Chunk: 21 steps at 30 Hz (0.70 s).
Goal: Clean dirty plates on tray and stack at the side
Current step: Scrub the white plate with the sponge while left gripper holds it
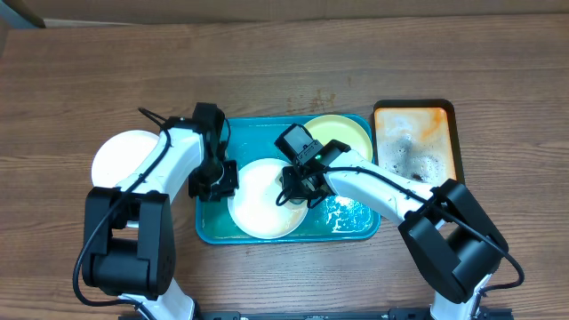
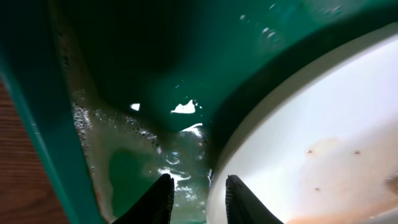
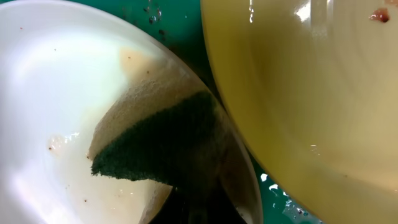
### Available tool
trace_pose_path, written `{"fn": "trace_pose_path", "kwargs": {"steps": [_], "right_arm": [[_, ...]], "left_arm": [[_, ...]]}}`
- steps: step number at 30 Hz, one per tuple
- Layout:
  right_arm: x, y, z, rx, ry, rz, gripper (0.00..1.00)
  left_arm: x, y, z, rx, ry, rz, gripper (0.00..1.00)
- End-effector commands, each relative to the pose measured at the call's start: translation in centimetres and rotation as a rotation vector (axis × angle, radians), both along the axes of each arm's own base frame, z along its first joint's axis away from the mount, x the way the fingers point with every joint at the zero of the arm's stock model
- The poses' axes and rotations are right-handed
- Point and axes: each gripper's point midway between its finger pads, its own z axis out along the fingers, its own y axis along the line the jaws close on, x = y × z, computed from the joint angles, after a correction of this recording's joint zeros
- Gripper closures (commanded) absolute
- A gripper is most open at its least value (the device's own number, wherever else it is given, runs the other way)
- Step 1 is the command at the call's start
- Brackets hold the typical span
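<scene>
A white plate (image 1: 253, 213) with a faint brown smear lies in the teal tray (image 1: 356, 227). A pale yellow-green plate (image 1: 342, 135) rests at the tray's back right. Another white plate (image 1: 120, 156) sits on the table left of the tray. My left gripper (image 1: 213, 182) (image 2: 199, 196) stands open astride the left rim of the tray's white plate (image 2: 323, 124), one finger over the plate, the other over the tray's wet floor (image 2: 137, 155). My right gripper (image 1: 298, 182) (image 3: 205, 202) is shut on a sponge (image 3: 161, 143), which presses on the white plate (image 3: 56, 81) beside the yellow-green plate (image 3: 311, 93).
A smaller black tray (image 1: 415, 142) with foam and dark residue stands right of the teal tray. Soapy water pools in the teal tray's front right corner (image 1: 347, 213). Bare wooden table (image 1: 267, 71) surrounds the trays.
</scene>
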Motion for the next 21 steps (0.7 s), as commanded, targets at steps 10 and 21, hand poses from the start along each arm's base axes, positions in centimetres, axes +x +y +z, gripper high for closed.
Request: {"fn": "trace_pose_path", "kwargs": {"steps": [10,21], "right_arm": [[0.9,-0.4,0.2,-0.026,-0.029,-0.02,0.96],[1.6,0.9,4.9,0.081,-0.113,0.016,0.96]], "left_arm": [[-1.9,0.0,-1.7,-0.009,0.019,0.003,0.96],[0.3,0.0,1.2,-0.011,-0.072,0.005,0.96]]}}
